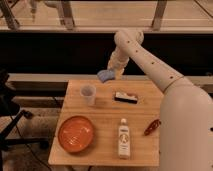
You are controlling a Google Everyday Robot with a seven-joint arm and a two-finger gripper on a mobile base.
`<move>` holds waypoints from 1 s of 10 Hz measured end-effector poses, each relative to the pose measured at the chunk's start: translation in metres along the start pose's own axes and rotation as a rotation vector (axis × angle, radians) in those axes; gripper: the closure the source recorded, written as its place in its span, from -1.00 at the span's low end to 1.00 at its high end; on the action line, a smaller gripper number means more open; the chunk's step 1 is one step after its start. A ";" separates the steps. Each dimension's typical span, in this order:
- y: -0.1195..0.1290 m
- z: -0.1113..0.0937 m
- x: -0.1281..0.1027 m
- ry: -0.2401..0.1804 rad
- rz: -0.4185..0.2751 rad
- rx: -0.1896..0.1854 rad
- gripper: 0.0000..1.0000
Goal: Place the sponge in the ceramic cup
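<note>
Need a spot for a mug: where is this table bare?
Barest is the middle of the table, bordered by the ceramic cup, black-and-white block, white bottle and orange plate. Also bare: the right edge beside the block. Crowded: the front row of plate, bottle and red object. The gripper, shut on the sponge, hangs over the back edge.

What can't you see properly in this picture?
Camera view:
- Gripper, above the table's back edge, holding the sponge: fingers hidden behind the sponge.
- Inside the ceramic cup: hidden by its own wall.
- White bottle's label: too small to read.
- Robot's body: cut off by the right edge.
</note>
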 end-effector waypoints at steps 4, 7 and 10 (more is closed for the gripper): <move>-0.010 -0.002 -0.012 0.021 -0.021 0.010 0.99; -0.020 -0.001 -0.022 0.037 -0.028 0.021 0.99; -0.026 -0.001 -0.024 0.055 -0.025 0.030 0.99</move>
